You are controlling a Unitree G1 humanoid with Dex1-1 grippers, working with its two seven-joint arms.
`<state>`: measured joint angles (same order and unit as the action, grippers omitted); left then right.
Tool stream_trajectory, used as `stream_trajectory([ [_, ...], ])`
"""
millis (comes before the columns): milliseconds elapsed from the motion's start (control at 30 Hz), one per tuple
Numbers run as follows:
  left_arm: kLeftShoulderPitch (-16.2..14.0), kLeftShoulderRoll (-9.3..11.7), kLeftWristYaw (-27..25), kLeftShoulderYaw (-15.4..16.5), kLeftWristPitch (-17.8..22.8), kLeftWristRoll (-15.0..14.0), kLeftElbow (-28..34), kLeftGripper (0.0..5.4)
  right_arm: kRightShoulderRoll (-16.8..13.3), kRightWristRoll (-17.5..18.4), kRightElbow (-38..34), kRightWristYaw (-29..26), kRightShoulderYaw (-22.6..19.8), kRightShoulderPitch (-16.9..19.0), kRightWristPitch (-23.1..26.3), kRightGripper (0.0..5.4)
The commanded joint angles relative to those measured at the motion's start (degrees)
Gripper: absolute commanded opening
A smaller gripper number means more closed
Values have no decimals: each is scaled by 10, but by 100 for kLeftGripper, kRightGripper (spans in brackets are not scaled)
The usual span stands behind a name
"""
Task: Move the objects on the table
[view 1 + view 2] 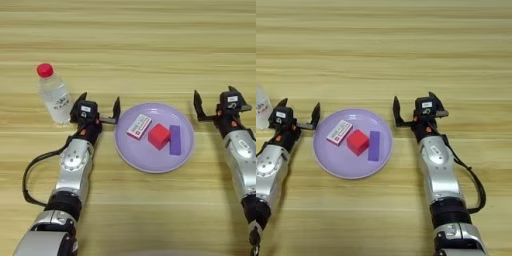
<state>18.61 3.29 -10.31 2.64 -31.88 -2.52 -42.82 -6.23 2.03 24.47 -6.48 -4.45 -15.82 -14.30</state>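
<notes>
On my feed the small flat white box with red print (139,126) lies on the round lilac plate (150,162), toward its ten o'clock side. Just beside it, near the plate's middle, sits the small red cube (159,136). A flat purple block (175,139) lies at the cube's three o'clock, close against it.

The clear plastic bottle with red cap and label (54,95) stands upright off the plate, out at the plate's nine-to-ten o'clock on the wide light-wood table (150,40).

My left gripper (100,107) sits between the bottle and the plate, its two black fingers spread apart and holding nothing. One finger is near the bottle's base, the other just beside the plate's rim at nine o'clock; I cannot tell whether either touches.

My right gripper (415,107) hovers at the plate's three o'clock, clear of the rim, fingers likewise spread wide and empty.
</notes>
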Motion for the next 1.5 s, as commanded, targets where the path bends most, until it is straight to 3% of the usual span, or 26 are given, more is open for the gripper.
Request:
stream_trajectory([
  [33, -11, 10, -1, -12, -6, 17, 46, 540, 1, -2, 6, 2, 2, -12, -6, 537],
  [433, -55, 30, -4, -19, 53, 14, 272, 540, 2, -1, 15, 0, 3, -16, -7, 537],
  [767, -92, 52, 9, 7, 121, 7, 430, 540, 4, -1, 25, 0, 5, -20, -12, 537],
  [967, -92, 67, 18, 35, 134, -1, 437, 540, 5, -1, 32, 1, 5, -23, -17, 537],
  [1233, -83, 89, 28, 79, 131, -10, 403, 540, 5, -1, 31, 3, 4, -23, -19, 537],
  [1500, -60, 104, 28, 109, 116, -21, 317, 540, 1, 1, 32, 6, -1, -25, -21, 537],
])
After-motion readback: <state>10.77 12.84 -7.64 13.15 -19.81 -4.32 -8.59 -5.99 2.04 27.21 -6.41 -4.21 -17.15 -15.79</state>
